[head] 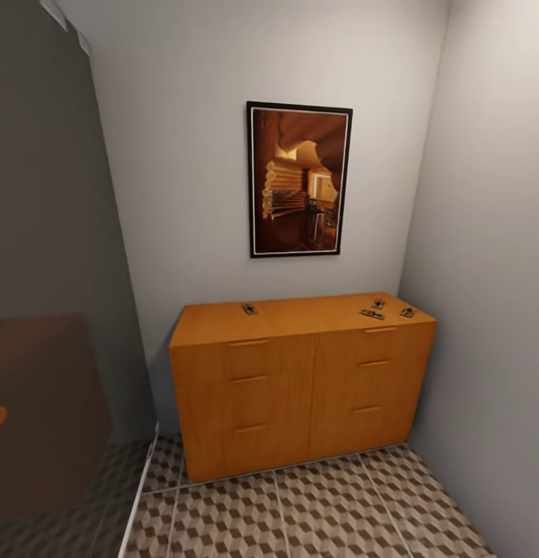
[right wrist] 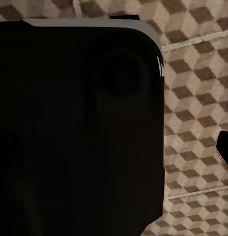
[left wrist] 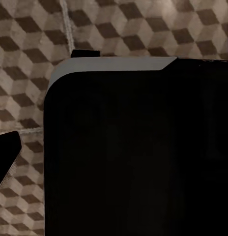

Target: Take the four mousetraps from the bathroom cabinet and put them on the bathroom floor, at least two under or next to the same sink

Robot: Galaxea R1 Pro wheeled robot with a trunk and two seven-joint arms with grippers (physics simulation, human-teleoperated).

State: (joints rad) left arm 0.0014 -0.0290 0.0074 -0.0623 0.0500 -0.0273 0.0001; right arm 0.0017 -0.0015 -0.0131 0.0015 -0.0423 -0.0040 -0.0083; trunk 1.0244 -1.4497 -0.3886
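Observation:
The orange-brown cabinet [head: 300, 387] stands against the far wall, its drawers all closed. Four tiny mousetraps lie on its top: one mousetrap [head: 250, 309] left of the middle, and three near the right end, a mousetrap [head: 378, 303], a mousetrap [head: 371, 314] and a mousetrap [head: 407, 312]. The cube-patterned bathroom floor [head: 339, 511] spreads in front of the cabinet and also lies below both wrists as bathroom floor [left wrist: 25, 29] and bathroom floor [right wrist: 197, 98]. A dark tip shows at the edge of each wrist view, and I cannot make out how the jaws stand.
A framed picture [head: 300, 178] hangs above the cabinet. A grey wall [head: 486, 271] closes the right side. A dark panel [head: 44, 411] and a grey partition [head: 60, 232] stand at the left. The robot's dark body [left wrist: 138, 152] covers much of both wrist views.

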